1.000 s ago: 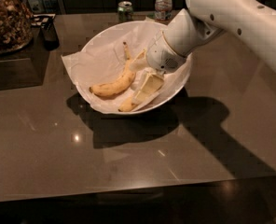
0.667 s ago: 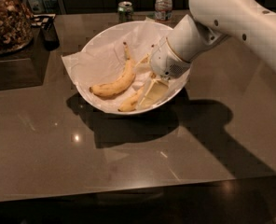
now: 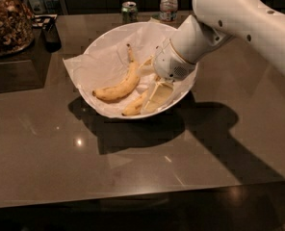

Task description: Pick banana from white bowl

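The white bowl point(image 3: 183, 93), lined with crinkled white paper, stands on the dark table. The banana point(image 3: 119, 86), long, flecked and dark-stemmed, lies in the bowl's middle, stem toward the back. A shorter banana point(image 3: 134, 108) lies near the front rim. My gripper point(image 3: 151, 80) is down inside the bowl on its right side, just right of the long banana. It is open. One cream finger point(image 3: 157, 96) rests beside the shorter banana and the other finger point(image 3: 147, 61) is near the long banana's upper end. It holds nothing.
A glass jar of nuts point(image 3: 7, 20) stands at the back left with a dark cup point(image 3: 51, 35) beside it. A soda can point(image 3: 129, 11) and a water bottle point(image 3: 168, 4) stand behind the bowl. My white arm point(image 3: 243, 23) reaches in from the upper right.
My gripper has shifted slightly lower and toward the front inside the bowl. Both bananas lie where they were.
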